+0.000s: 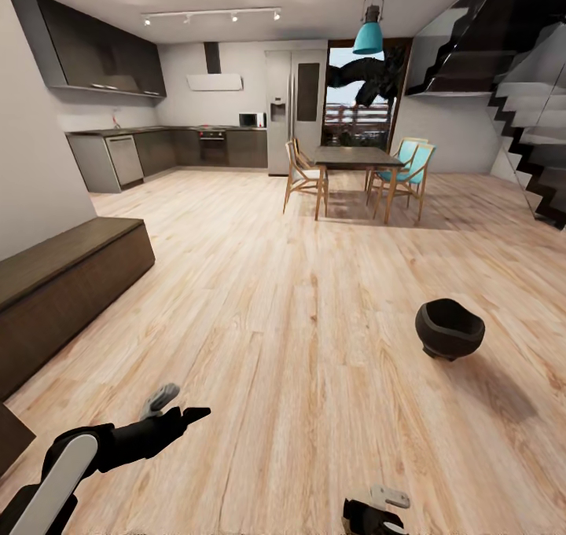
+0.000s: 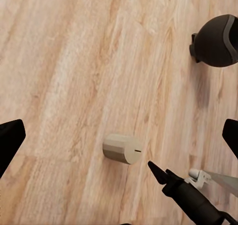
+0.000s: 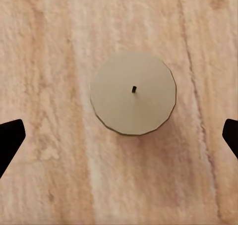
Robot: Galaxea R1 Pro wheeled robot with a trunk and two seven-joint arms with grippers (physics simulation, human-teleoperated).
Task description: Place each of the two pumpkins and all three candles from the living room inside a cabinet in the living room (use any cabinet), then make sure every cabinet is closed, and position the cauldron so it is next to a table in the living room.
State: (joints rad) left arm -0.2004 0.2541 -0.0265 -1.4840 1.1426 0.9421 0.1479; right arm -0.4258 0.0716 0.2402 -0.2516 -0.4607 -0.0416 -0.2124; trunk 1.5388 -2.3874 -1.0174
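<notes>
Black cauldron [image 1: 449, 327] on wood floor [image 1: 299, 299], head view right of centre | candle [image 3: 133, 92] upright between right gripper [image 3: 119, 136] fingers, spread, untouched | left gripper [image 2: 119, 140] spread, ungrasping | cabinet [image 1: 63, 283] left edge

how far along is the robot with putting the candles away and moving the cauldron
Early on, by these views. Nothing looks finished: the cauldron sits on open floor, and one candle stands upright on the floor. In hand: the right end effector hangs open directly above that candle. Left: grasping it, storing everything, closing the cabinet.
</notes>
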